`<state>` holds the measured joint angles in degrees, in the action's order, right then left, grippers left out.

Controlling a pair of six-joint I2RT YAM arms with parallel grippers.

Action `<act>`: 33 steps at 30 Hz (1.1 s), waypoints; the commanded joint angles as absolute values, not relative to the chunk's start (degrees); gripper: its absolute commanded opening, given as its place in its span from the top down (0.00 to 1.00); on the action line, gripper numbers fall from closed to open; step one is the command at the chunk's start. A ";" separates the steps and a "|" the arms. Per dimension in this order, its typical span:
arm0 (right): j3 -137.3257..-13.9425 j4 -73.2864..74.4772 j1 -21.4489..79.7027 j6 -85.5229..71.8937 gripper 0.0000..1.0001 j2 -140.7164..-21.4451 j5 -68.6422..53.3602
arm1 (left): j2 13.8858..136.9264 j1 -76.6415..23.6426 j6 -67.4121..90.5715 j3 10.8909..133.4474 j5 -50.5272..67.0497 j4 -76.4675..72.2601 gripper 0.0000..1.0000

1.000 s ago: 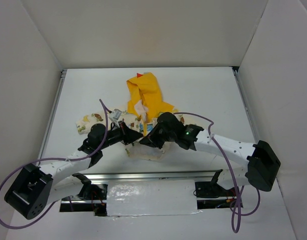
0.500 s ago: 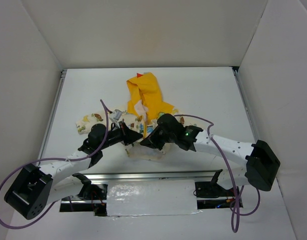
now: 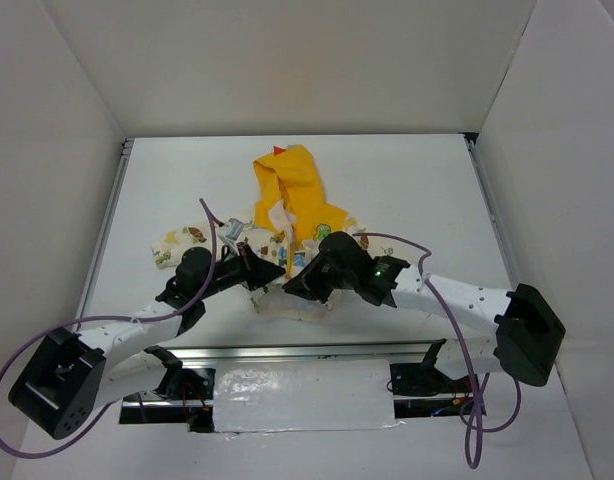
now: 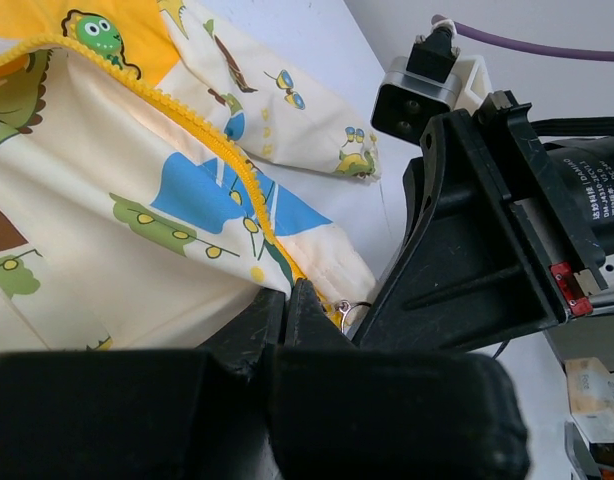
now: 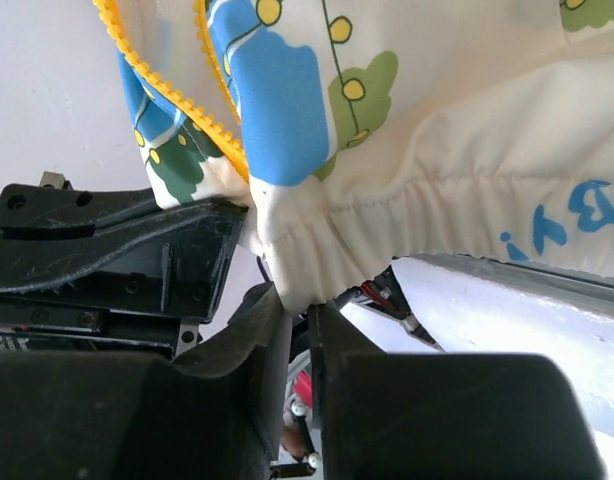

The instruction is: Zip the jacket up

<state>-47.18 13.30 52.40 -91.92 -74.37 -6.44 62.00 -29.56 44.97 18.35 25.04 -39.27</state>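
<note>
The jacket [image 3: 292, 195] lies mid-table, yellow hood far, cream printed body near. My left gripper [image 3: 275, 272] is at its lower front. In the left wrist view it [image 4: 287, 292] is shut on the jacket [image 4: 117, 200] at the foot of the yellow zip teeth [image 4: 187, 120], and a small metal ring [image 4: 349, 312] shows beside the tips. My right gripper [image 3: 293, 284] meets it from the right. In the right wrist view its jaws [image 5: 299, 308] stand a little apart, with the gathered hem of the jacket [image 5: 437, 150] resting at the tips.
The two black gripper bodies nearly touch; the left one [image 5: 117, 260] fills the right wrist view's left side. A metal rail [image 3: 307, 350] and a silver patch [image 3: 302, 395] run along the near edge. White walls enclose the table. A purple cable [image 3: 209, 225] loops over the left arm.
The right gripper's jaws have parted a little and its arm has shifted slightly right and nearer. The left arm and the jacket stay put.
</note>
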 commanded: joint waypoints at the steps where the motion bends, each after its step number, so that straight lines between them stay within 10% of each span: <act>1: -45.18 10.20 51.77 -92.72 0.83 -71.72 -4.13 | 61.17 -29.71 43.68 17.75 26.72 -43.68 1.00; 21: -44.03 2.46 51.77 -86.66 1.00 -67.68 -4.30 | 61.17 -29.79 43.16 17.40 26.46 -44.03 1.00; 27: -44.92 2.91 51.85 -82.89 0.67 -69.17 -6.07 | 60.64 -29.79 43.15 17.67 26.28 -43.42 1.00; 33: -39.56 0.18 51.85 -77.97 0.61 -65.93 -4.93 | 60.64 -29.79 43.07 18.02 26.37 -43.07 1.00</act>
